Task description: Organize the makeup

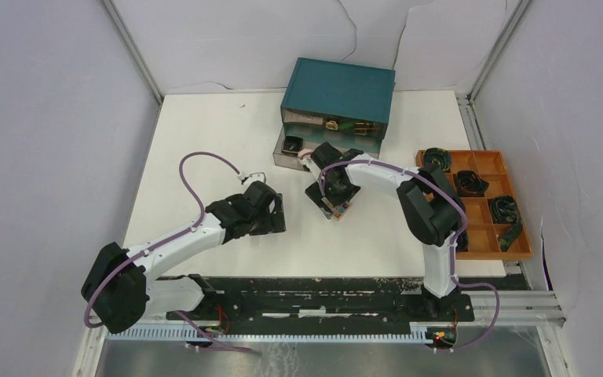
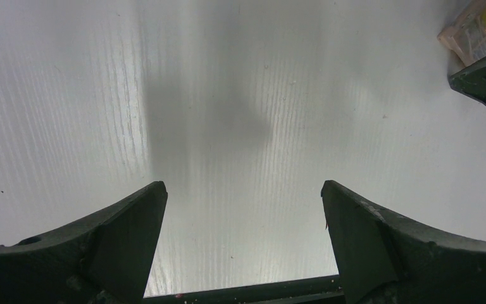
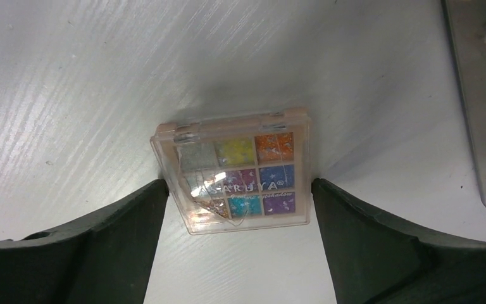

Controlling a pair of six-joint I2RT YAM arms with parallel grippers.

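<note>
Square, clear-lidded palette of nine glittery colours inside wide-apart right gripper; left gripper likewise apart.

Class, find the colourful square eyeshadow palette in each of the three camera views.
Top external: palette at centre, mostly hidden under the right arm.
Left wrist: palette in the top right corner.
Right wrist: palette at centre, between the fingers of the right gripper.
Shared landmark: the white table beneath it.

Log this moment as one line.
right gripper: open, straddling palette on table | left gripper: open, holding nothing | palette: flat, not yet gripped
</note>
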